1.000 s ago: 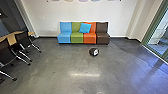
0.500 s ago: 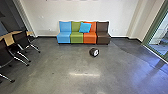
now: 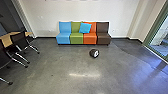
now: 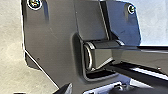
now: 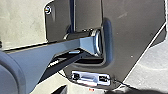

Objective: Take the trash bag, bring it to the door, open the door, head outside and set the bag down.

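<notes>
1. Nearest me, well in front of the sofa (image 3: 76, 38), is my own base plate (image 4: 55, 30). I can't tell how far open either claw is, or whether it has hold of anything.
2. Off toward the blue end of the sofa, and nearer me than it, dark chairs (image 3: 21, 41) stand by a pale table (image 3: 6, 40). I'd guess they're grouped there for sitting, which leaves the middle for driving.
3. In front of the sofa, roughly before its orange and brown seats and apart from them, a dark bundle (image 3: 92, 53) sits on the floor. I take it for the trash bag, though I'm not certain; out there, it's probably meant to be reached from several sides. It looks compact and rounded, almost ball-like, nearly black, with a whitish patch on one side. I can't make out a knot or handle.
4. On the sofa, a blue cushion (image 3: 85, 27) leans on the green and orange backrests, which hold it up.
5. Past the sofa's brown end there's green-framed glass (image 3: 162, 37); I can't tell whether it opens.
</notes>
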You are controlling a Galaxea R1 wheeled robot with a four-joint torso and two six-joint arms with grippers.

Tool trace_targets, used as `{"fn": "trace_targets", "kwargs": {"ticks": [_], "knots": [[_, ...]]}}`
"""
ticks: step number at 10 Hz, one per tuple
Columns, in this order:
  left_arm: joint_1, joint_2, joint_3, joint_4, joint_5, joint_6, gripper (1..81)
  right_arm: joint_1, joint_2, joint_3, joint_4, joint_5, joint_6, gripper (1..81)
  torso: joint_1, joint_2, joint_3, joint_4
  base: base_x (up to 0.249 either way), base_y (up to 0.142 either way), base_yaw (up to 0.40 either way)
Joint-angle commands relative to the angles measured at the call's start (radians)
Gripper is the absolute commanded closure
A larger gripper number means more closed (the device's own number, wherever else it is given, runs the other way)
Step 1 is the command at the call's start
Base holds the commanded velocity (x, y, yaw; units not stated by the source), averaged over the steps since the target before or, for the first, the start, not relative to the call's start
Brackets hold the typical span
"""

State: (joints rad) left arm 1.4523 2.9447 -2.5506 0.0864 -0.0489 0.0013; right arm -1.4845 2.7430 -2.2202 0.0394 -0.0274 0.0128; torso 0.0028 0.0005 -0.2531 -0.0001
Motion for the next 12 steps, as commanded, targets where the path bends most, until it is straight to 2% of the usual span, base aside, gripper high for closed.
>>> {"fn": "trace_targets", "kwargs": {"ticks": [1,2,3,4,6,7,8,9,12], "knots": [[-0.020,-0.005,0.007,-0.005,0.063,0.002,1.0,0.026,-0.013,0.018,0.004,-0.074,0.001,1.0,0.000,-0.001,0.000,0.000,0.117,0.000,0.000],[-0.020,-0.005,0.007,-0.005,0.063,0.002,1.0,0.028,-0.013,0.018,0.005,-0.074,0.001,1.0,0.000,-0.001,0.000,0.000,0.117,0.000,0.000],[-0.020,-0.005,0.007,-0.005,0.063,0.002,1.0,0.029,-0.013,0.018,0.005,-0.074,0.001,1.0,0.000,-0.001,0.000,-0.038,0.117,0.000,0.000],[-0.020,-0.005,0.007,-0.005,0.063,0.002,1.0,0.029,-0.015,0.015,0.005,-0.074,0.001,1.0,0.000,-0.001,0.000,-0.070,0.117,0.000,0.000],[-0.020,-0.007,0.007,-0.005,0.063,0.002,1.0,0.031,-0.014,0.015,0.005,-0.074,0.001,1.0,0.000,-0.001,0.000,-0.118,0.117,0.000,0.000],[-0.020,-0.008,0.007,-0.005,0.063,0.002,1.0,0.031,-0.014,0.015,0.005,-0.074,0.001,1.0,0.000,-0.001,0.000,-0.073,0.117,0.000,0.000],[-0.020,-0.008,0.007,-0.005,0.063,0.002,1.0,0.031,-0.013,0.015,0.005,-0.072,0.001,1.0,0.000,-0.001,0.000,-0.097,0.117,0.000,0.000],[-0.020,-0.008,0.007,-0.005,0.063,0.002,1.0,0.031,-0.015,0.015,0.005,-0.074,0.001,1.0,0.000,-0.001,0.000,-0.110,0.117,0.000,0.000],[-0.020,-0.011,0.007,-0.007,0.063,0.002,1.0,0.032,-0.013,0.005,0.007,-0.074,0.001,1.0,0.000,-0.001,0.000,-0.111,0.117,0.000,0.000]]}}
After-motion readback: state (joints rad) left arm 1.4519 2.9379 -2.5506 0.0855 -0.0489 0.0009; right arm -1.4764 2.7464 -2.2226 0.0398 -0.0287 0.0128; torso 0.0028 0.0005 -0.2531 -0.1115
